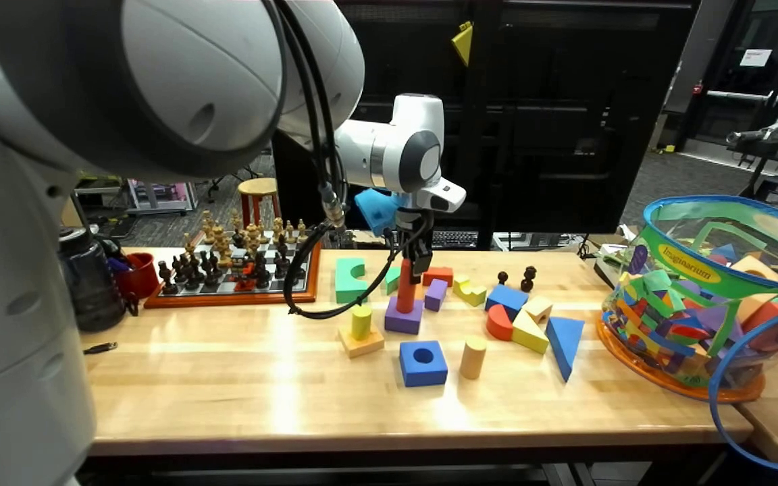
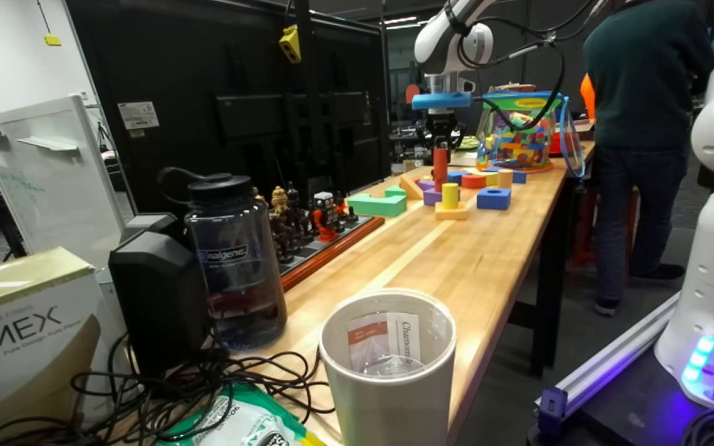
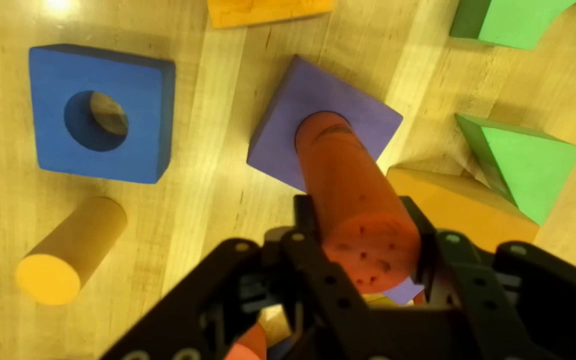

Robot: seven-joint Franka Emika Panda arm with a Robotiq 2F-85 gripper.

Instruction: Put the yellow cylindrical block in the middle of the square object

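The yellow cylindrical block (image 1: 361, 322) stands upright in a tan square block (image 1: 365, 346), seen in both exterior views (image 2: 450, 196); only the square's edge (image 3: 268, 11) shows in the wrist view. A blue square block (image 1: 423, 373) with an unfilled round hole lies nearby, also in the wrist view (image 3: 48, 100). A tan cylinder (image 1: 473, 359) stands beside it, looking yellowish in the wrist view (image 3: 70, 250). A purple square block (image 3: 278, 145) holds a tall red cylinder (image 3: 345, 175) in its hole. My gripper (image 3: 360, 225) is opening around the red cylinder's upper end.
Green (image 1: 347, 287), yellow (image 1: 529, 334) and blue (image 1: 566, 341) blocks and others lie around. A chess set (image 1: 234, 270) stands at the far left. A clear bag of blocks (image 1: 689, 324) stands at the right. A bottle (image 2: 233, 260) and cup (image 2: 388, 390) stand farther along the table.
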